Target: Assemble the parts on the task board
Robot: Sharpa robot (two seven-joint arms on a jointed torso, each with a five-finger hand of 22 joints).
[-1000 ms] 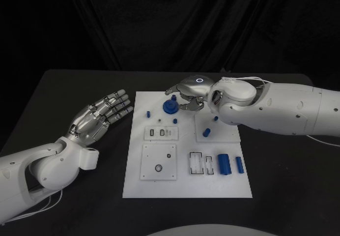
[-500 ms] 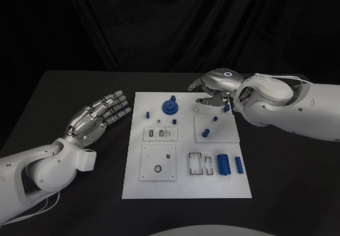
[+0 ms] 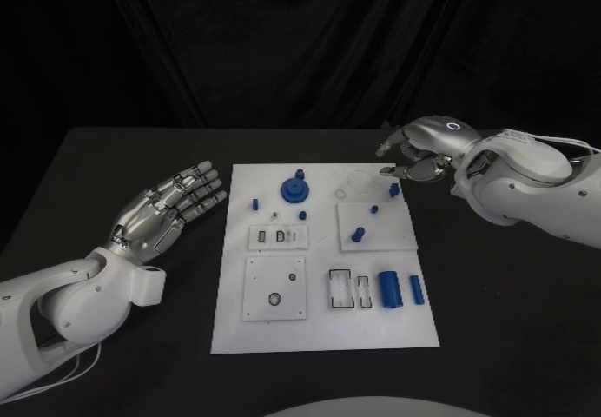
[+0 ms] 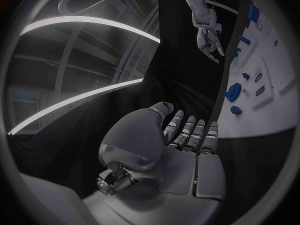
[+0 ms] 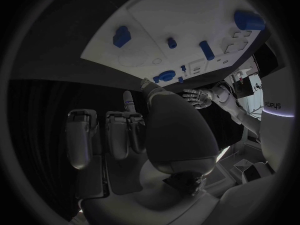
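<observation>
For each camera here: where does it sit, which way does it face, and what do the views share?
Head view: above, facing down at the task board; both arms enter.
Left wrist view: behind the left hand, facing across the board's edge toward the right hand.
Right wrist view: behind the right hand, facing the board.
Shared: board, blue round part.

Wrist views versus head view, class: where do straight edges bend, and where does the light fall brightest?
Head view: the board keeps straight edges and is the brightest thing against the black table and dark backdrop. Left wrist view: the board curves along the circle's rim. Right wrist view: the board bows likewise, evenly lit, while the right hand sits in shade.
</observation>
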